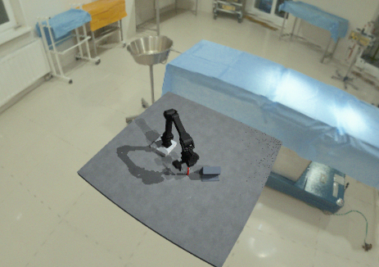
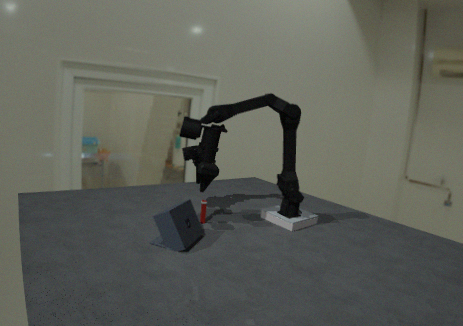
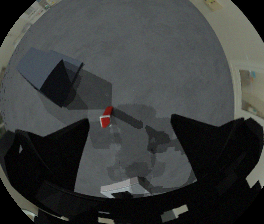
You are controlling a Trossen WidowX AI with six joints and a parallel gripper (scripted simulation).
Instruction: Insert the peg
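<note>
gripper (image 2: pixel 205 186) hangs wide open and empty above the red peg (image 2: pixel 203 210); approach step, next lower around it and close.

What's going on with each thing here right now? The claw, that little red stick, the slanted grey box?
End effector: open, holding nothing, hanging above the peg.
Red peg: standing upright on the table, not gripped, beside the panel.
Sloped panel: resting on the table, nothing pushed into its face.
</note>
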